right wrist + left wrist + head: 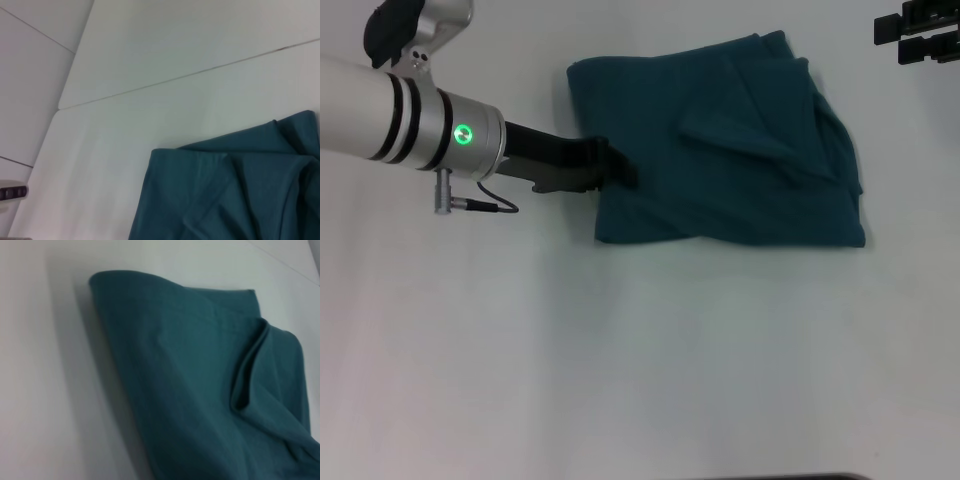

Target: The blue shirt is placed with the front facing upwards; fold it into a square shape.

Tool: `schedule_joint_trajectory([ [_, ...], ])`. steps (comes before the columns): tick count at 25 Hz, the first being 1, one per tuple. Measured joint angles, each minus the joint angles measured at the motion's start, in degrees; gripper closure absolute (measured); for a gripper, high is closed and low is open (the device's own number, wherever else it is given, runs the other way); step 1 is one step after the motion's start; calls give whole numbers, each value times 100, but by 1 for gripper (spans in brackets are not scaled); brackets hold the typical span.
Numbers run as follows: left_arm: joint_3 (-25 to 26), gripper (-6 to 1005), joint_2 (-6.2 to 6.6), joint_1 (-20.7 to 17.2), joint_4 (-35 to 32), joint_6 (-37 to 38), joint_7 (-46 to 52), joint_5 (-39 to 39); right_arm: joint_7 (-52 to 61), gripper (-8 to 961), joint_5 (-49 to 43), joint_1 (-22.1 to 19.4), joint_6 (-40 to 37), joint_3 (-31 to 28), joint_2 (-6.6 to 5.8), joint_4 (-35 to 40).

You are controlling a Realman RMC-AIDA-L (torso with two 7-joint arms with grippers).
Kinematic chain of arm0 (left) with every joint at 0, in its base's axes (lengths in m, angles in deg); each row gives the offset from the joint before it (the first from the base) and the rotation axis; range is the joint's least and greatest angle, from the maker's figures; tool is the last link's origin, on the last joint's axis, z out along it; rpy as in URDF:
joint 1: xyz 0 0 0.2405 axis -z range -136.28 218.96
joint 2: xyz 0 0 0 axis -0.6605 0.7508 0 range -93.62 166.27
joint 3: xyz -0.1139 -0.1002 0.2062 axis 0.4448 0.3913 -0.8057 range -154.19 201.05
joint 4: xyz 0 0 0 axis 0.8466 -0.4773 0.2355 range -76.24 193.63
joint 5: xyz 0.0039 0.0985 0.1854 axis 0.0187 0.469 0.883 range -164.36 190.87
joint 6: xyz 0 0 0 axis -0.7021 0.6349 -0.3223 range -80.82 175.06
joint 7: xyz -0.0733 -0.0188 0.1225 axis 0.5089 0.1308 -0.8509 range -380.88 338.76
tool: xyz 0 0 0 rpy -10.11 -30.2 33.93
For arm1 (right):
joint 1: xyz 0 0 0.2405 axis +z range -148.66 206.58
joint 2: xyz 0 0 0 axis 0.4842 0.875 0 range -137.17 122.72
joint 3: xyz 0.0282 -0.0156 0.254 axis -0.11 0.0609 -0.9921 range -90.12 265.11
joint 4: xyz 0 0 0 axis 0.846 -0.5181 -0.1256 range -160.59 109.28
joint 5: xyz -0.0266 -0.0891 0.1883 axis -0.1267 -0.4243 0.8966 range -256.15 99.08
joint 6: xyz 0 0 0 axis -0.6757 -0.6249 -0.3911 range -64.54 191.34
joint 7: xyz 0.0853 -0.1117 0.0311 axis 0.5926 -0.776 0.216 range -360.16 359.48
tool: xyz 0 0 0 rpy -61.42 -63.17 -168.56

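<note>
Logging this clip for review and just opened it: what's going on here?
A two-armed robot is folding a blue shirt on a white table. The shirt already lies as a rough, rumpled rectangle with loose layers on top, not yet a neat square. The left pincer reaches in at the shirt's left edge, its fingertips against the cloth. The right pincer sits off at the far right corner, clear of the shirt.

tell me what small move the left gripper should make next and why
Probably pull the left gripper back, away from the blue shirt. The shirt already lies folded into a rough rectangle on the table, with the gripper at its left edge; the right gripper sits far off at the top corner.
</note>
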Motion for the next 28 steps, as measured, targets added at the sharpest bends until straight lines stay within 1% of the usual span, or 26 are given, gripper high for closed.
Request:
schedule_joint_trajectory([
  [3,28,599,-19,-101,198,312,-67,-11,0,377,0,-8,-1,0,0,0],
  [5,61,678,-60,-215,409,600,-113,-21,0,377,-1,-16,0,0,0,0],
  [8,147,761,-107,-438,751,1065,-148,-42,1,378,-5,-18,7,0,0,0],
  [10,184,816,-107,-593,877,1367,-157,-90,3,378,-9,-17,12,0,0,0],
  [13,246,848,-90,-913,1088,1904,-170,-161,6,379,-24,-17,25,0,0,0],
  [16,375,847,-53,-1243,1267,2310,-172,-171,8,379,-31,-15,43,0,5,-15],
  [17,427,847,-33,-1324,1297,2399,-173,-170,7,379,-31,-15,53,1,6,-21],
  [18,427,847,-33,-1324,1297,2399,-173,-170,5,380,-31,-15,60,1,6,-23],
  [19,585,847,84,-1522,1331,2451,-173,-151,3,380,-31,-15,68,4,7,-23],
  [20,602,847,103,-1544,1325,2440,-173,-145,1,380,-31,-14,69,11,10,-24],
  [23,714,846,258,-1622,1234,2326,-176,-124,0,381,-30,-5,75,37,17,-24],
  [25,737,847,305,-1639,1201,2303,-184,-113,0,381,-31,11,79,54,26,-26],
  [28,740,849,331,-1652,1176,2301,-200,-104,0,382,-30,26,82,62,35,-31],
])
